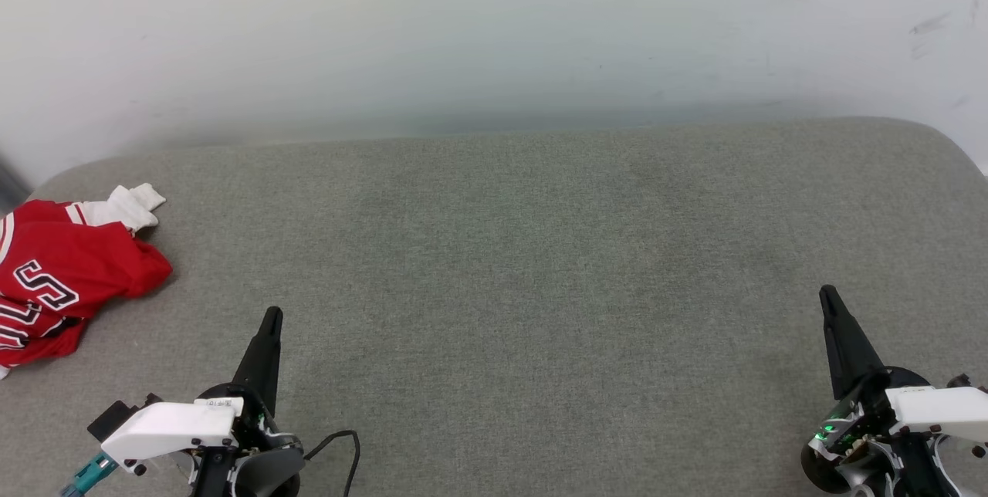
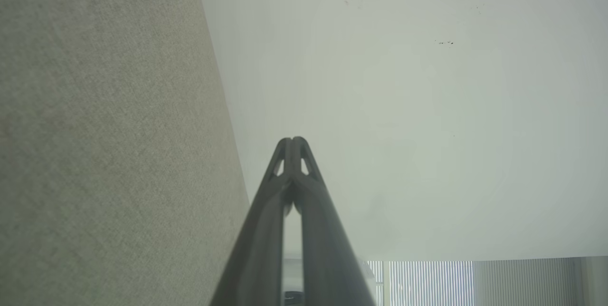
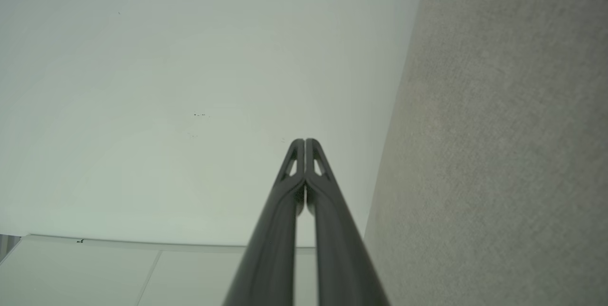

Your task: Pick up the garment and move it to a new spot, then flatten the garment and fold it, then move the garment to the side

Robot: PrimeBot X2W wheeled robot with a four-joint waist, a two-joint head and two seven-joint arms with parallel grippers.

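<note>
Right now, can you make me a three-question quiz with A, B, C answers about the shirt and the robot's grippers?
1. Where does the garment lie on the grey cushion?
A. at its left edge
B. in the middle
C. at its right edge

2. What colour is most of the garment?
A. blue
B. red
C. green

3. How are the left gripper and the right gripper?
A. both open wide
B. one holds the garment
C. both shut and empty

Answers:
1 A, the head view shows it crumpled by the cushion's left edge.
2 B, its body is red, with a white sleeve.
3 C, each wrist view shows the fingers pressed together with nothing between them.
</note>
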